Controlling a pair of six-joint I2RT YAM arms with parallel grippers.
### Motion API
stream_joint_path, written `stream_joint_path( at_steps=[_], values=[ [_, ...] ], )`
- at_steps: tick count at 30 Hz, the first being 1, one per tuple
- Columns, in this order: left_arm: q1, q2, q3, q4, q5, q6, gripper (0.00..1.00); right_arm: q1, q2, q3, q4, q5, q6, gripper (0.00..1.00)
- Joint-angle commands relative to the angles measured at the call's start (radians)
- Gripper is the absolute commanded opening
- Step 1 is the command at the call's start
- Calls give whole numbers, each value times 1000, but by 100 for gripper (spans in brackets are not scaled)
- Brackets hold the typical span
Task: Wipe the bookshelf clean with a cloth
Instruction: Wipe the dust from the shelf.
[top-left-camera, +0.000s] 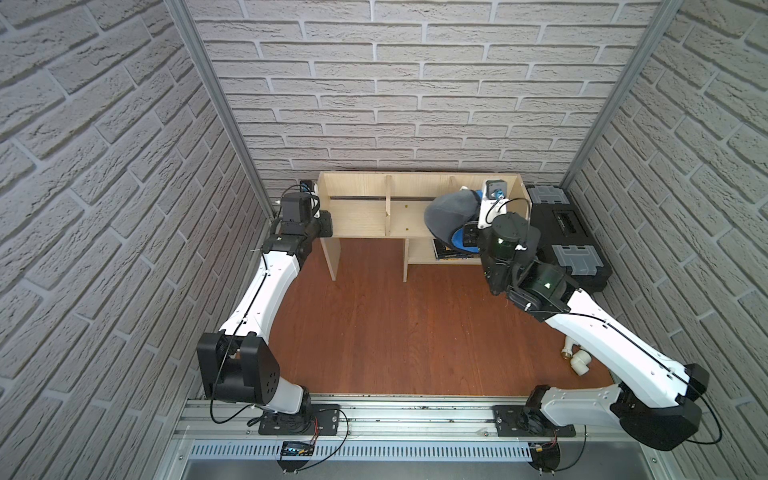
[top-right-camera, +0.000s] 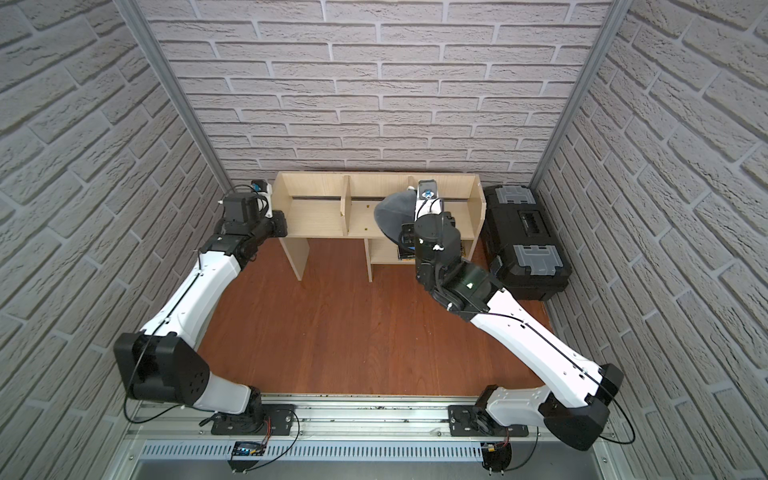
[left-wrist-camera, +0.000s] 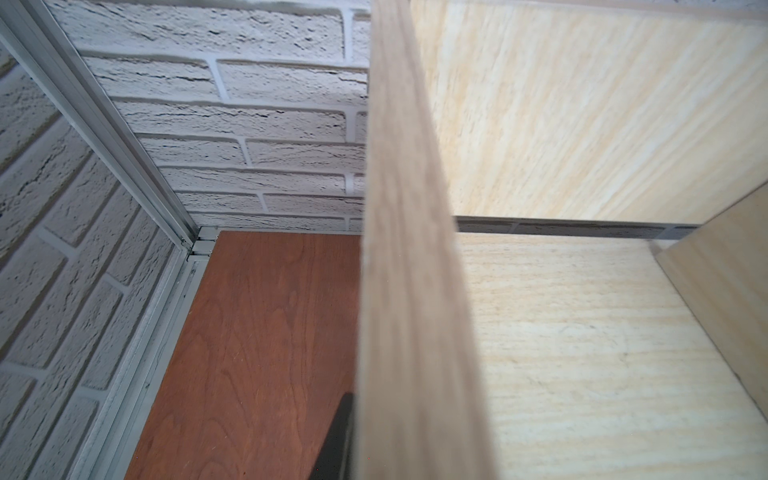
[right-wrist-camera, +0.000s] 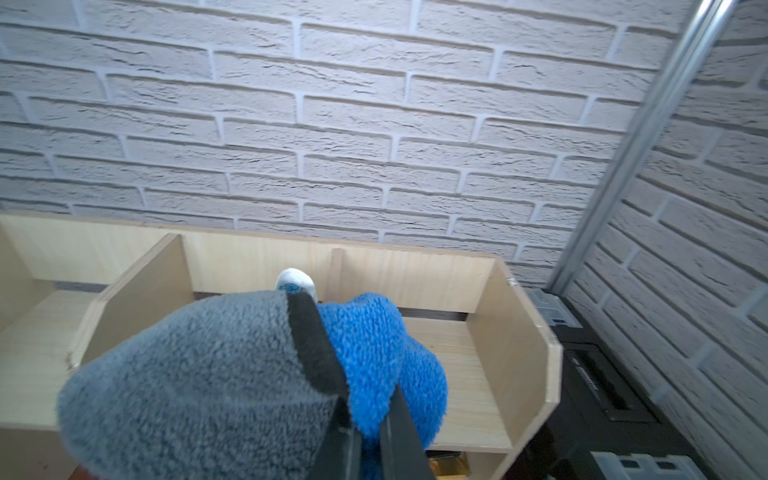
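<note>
cloth (top-left-camera: 451, 212): bunched over the bookshelf (top-left-camera: 361, 216) top tier, at its right divider
right fingers (right-wrist-camera: 405, 436): clamped on cloth, shelf board below
left fingers (left-wrist-camera: 336, 440): closed, apparently pinching the bookshelf's left end panel
wiping axis: sideways along the tier; right arm nearer

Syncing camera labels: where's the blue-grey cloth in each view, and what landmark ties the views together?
In a top view: cloth bunched over the bookshelf top tier, right of picture centre, grey side up.
In a top view: cloth in the same spot on the bookshelf.
Left wrist: not in it.
Right wrist: cloth fills the lower foreground, grey and blue.
Shared landmark: the bookshelf's light-wood boards, in all four.
</note>
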Motion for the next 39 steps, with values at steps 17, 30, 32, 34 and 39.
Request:
stream_joint_path(
  at_steps=[17, 30, 32, 34, 39],
  values=[
    [19, -13, -32, -25, 49, -133, 0, -399, 389, 137, -251, -320, 213, 11],
    [28, -5, -30, -25, 56, -135, 0, -398, 208, 47, -284, -395, 253, 75],
    [28, -2, -30, -26, 57, -135, 0, -398, 220, 67, -300, -400, 263, 77],
    [28, -2, -31, -26, 59, -134, 0, -398, 238, 81, -316, -429, 289, 79],
    [26, 1, -32, -24, 61, -135, 0, -398, 250, 6, -240, -527, 392, 83]
  ],
)
